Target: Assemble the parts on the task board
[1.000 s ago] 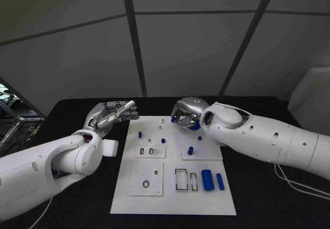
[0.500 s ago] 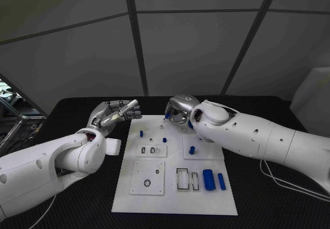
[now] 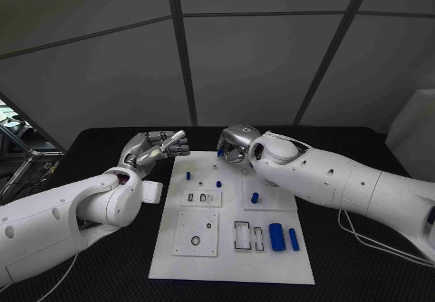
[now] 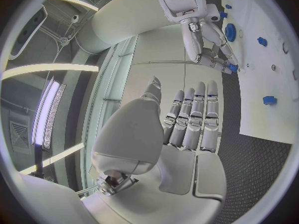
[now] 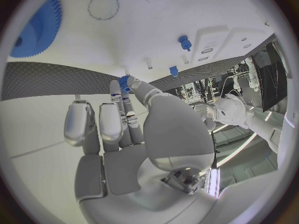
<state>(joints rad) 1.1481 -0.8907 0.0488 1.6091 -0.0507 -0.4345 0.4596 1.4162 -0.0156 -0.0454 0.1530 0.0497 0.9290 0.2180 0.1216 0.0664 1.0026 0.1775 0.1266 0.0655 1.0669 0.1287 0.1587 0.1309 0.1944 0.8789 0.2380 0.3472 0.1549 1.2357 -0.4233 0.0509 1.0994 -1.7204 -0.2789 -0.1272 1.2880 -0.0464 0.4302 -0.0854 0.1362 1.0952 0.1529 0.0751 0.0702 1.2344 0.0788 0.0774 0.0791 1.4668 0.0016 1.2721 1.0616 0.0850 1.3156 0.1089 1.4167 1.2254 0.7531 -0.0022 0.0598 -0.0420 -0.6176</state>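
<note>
Parts for this job sit across the task board (image 3: 231,264), the white plate I use as my landmark: two blue cylinders (image 3: 283,237) lie side by side near its right edge, a short blue peg (image 3: 256,197) stands further up the board, and two smaller blue pegs (image 3: 188,175) stand toward its far end.

My right hand (image 3: 234,148) hangs over the far end of the board, fingers drawn together around a small blue part (image 5: 124,82); the right wrist view shows that piece pinched at the fingertips (image 5: 118,90), just above the board's far edge. A blue gear (image 5: 36,26) lies flat on the board close by it.

My left hand (image 3: 156,148) is raised off the board's far left corner, over the black table (image 3: 109,270). It holds nothing; in the left wrist view its fingers (image 4: 193,122) lie straight and side by side, thumb apart.

I can read no writing or labels on the board or parts.
</note>
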